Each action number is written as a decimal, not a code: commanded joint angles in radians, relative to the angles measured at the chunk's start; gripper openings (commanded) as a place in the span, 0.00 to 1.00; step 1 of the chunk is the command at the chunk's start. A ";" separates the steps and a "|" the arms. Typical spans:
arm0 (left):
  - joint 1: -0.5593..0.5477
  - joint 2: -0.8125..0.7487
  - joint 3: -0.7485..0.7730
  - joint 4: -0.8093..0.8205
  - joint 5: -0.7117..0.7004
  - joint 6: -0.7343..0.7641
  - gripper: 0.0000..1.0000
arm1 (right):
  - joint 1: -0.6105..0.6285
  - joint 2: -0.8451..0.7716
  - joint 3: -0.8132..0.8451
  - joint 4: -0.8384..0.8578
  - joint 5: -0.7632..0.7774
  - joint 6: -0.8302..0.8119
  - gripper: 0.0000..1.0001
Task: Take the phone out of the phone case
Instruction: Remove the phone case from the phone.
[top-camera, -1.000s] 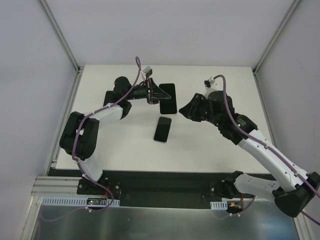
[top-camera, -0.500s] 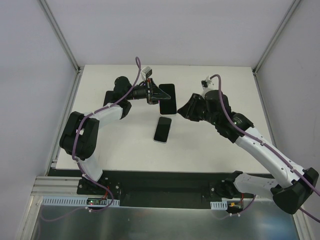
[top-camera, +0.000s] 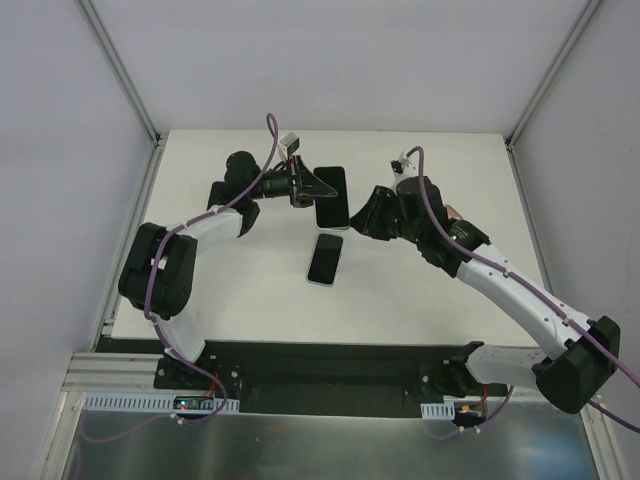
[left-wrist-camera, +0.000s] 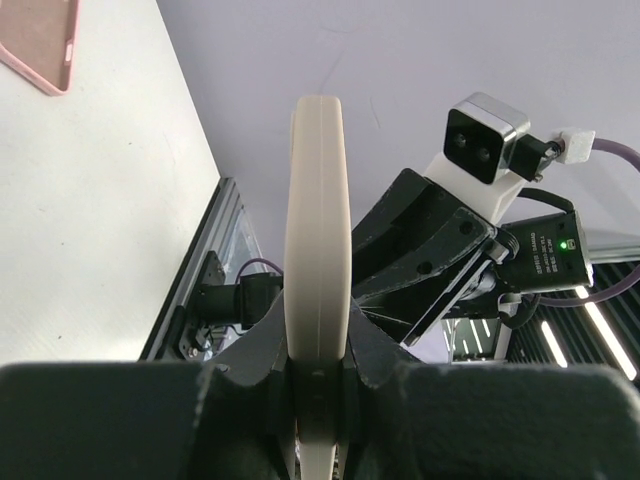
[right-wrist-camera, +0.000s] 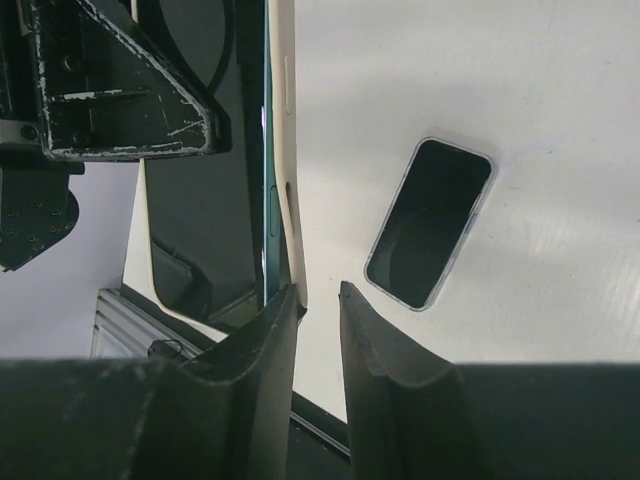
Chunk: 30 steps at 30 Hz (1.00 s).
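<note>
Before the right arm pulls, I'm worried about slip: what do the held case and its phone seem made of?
Case: cream, matte, with a smooth rounded edge. It is probably soft silicone or rubbery plastic, but the look alone can't settle which.
Phone: its face is dark and glossy with faint reflections, so it looks like glass.

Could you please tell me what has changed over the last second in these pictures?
The right pincer has moved left, closing in on the cased phone until its open fingers sit at the case's edge; nothing was taken or released. The left pincer still holds the cased phone up, and the second phone lies unmoved on the table.
</note>
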<state>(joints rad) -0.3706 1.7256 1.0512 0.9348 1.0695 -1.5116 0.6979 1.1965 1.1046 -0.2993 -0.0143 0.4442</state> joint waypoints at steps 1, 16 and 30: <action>-0.021 -0.080 0.038 0.119 0.012 -0.059 0.00 | -0.001 0.063 -0.048 0.109 -0.113 0.039 0.26; -0.021 -0.035 0.003 0.277 0.001 -0.182 0.00 | -0.100 0.163 -0.264 0.920 -0.496 0.467 0.40; -0.022 -0.061 -0.049 0.279 -0.010 -0.165 0.00 | -0.047 0.313 -0.100 0.953 -0.475 0.485 0.36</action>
<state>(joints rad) -0.2924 1.7260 1.0153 1.1152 1.0245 -1.6417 0.5903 1.4677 0.9043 0.5556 -0.5392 0.9352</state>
